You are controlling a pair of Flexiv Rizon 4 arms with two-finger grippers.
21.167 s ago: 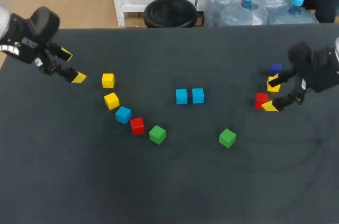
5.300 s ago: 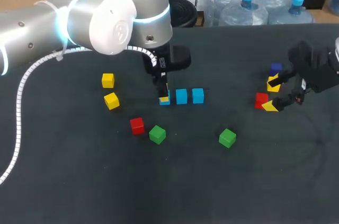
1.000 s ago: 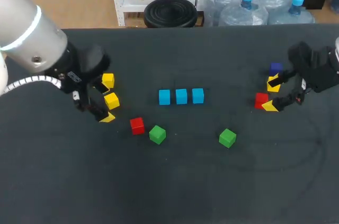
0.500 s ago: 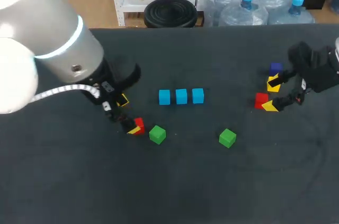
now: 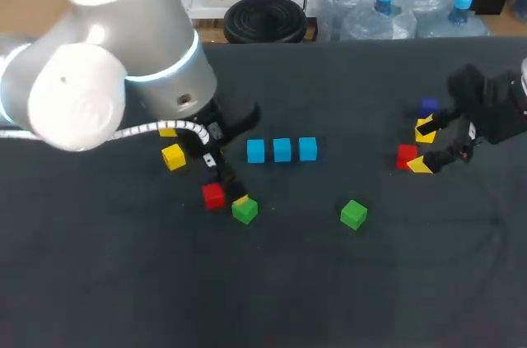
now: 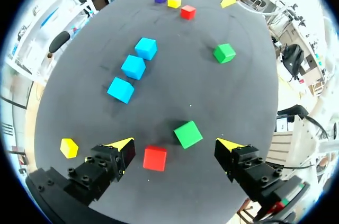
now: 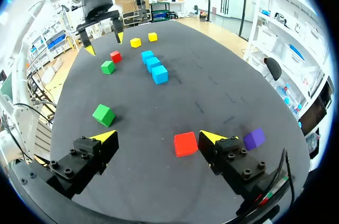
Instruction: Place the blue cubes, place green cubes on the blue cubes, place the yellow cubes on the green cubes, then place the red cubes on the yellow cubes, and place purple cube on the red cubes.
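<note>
Green cube (image 6: 188, 134) below parted left fingers (image 6: 122, 143), one hidden overhead; right fingers (image 7: 103, 136) parted.

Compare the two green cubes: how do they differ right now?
Position: the left green cube lies beneath the left gripper's open jaws, untouched; the right green cube has no gripper near it. Neighbours: the left green cube has a red cube close beside it, apart; the right green cube stands alone. Shared: same colour, similar size, both unstacked.
</note>
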